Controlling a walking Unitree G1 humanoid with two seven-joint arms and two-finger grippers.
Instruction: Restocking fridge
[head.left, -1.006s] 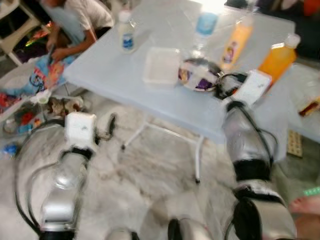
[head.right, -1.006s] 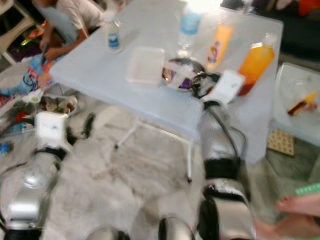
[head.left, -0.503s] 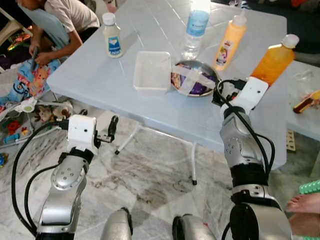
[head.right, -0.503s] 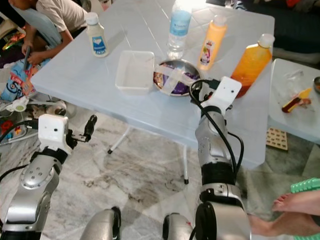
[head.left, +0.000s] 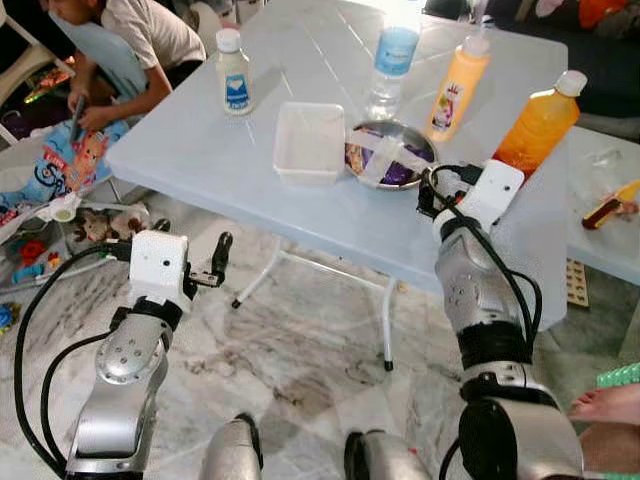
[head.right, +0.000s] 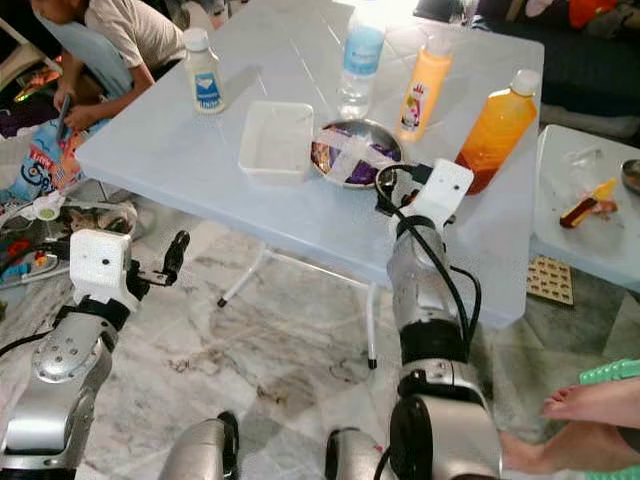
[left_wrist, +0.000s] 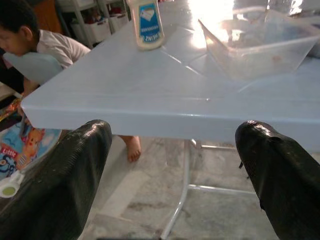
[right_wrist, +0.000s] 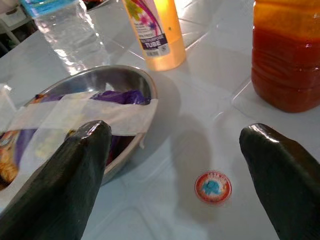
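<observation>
Orange bottle (head.left: 541, 122) stands on bench (head.left: 200, 150) by steel bowl (head.left: 392, 155) | right claw (right_wrist: 175, 165) wide open, empty, over bench | left claw (left_wrist: 175, 165) open, in front of edge | step: we approach; next: close on one item.

Silver arms — white wrist boxes, black cables, glossy black fingers (left_wrist: 60, 185).

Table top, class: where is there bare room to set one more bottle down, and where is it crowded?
The table is bare along the near edge between the small white bottle and the clear tub. Crowded: the tub, taped metal bowl, water bottle, yellow bottle, orange juice bottle and open right gripper.
</observation>
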